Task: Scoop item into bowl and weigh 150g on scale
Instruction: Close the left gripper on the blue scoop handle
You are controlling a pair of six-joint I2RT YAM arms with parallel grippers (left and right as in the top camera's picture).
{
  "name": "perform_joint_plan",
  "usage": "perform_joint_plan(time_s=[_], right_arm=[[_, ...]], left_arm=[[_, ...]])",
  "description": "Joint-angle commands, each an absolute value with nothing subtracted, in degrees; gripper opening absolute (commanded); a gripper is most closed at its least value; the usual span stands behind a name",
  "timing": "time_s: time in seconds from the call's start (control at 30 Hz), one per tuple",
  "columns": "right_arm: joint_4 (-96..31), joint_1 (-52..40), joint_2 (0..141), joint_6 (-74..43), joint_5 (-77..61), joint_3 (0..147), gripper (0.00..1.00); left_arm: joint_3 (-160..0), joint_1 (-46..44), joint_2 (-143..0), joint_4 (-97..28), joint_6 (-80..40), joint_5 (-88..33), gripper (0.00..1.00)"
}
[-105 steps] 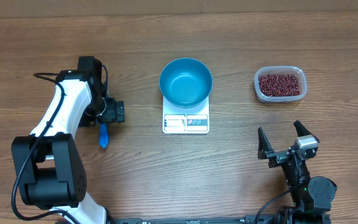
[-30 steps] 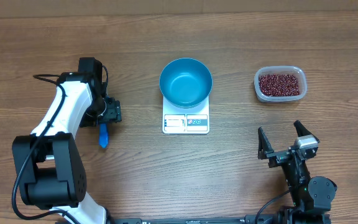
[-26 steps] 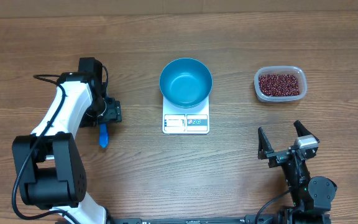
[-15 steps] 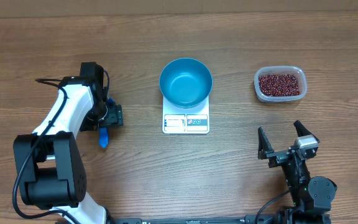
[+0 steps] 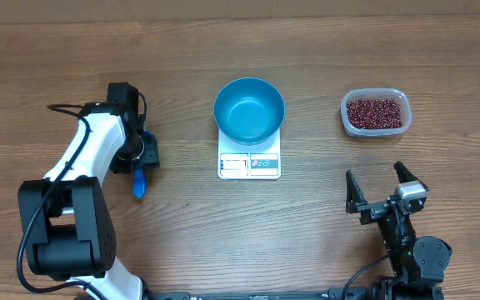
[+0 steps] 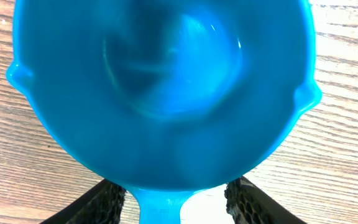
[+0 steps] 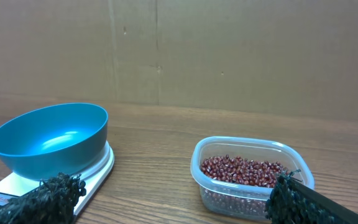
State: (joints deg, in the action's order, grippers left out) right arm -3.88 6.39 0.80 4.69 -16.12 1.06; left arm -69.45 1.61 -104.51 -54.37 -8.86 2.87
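Left gripper [image 6: 176, 200] low over the blue scoop [image 6: 166, 93], fingers spread astride its handle with a gap on one side, right gripper [image 5: 374, 172] wide apart at near right, beans [image 5: 376, 112] in clear tub [image 5: 345, 107] far right, teal bowl [image 5: 249, 108] on the scale [image 5: 249, 167] centre.

Left fingers [image 6: 107, 200] half-spread, right fingers [image 7: 55, 190] wide

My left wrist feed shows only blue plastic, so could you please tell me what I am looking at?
Observer: The blue scoop, lying on the table left of the scale, with the left gripper over it.
Operator: Is the bowl in place?
Observer: Yes, the teal bowl sits on the scale, empty.
Operator: And the beans?
Observer: The beans are in the clear tub at far right, beyond the open right gripper.
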Motion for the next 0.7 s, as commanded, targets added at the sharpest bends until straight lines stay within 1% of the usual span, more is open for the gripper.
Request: perform_joint_plan(time_s=[0.0,0.3,0.67], right_arm=[[-3.53,6.72,0.16,4.29,-15.73,0.49,1.00],[-3.53,6.72,0.16,4.27,-15.73,0.49,1.00],[-3.53,6.72,0.16,4.29,-15.73,0.49,1.00]], left_arm=[[-68.95,1.89,-104.92,-54.19,-8.80,3.57,0.54],[-68.95,1.89,-104.92,-54.19,-8.80,3.57,0.45],[-68.95,1.89,-104.92,-54.19,-8.80,3.57,0.40]])
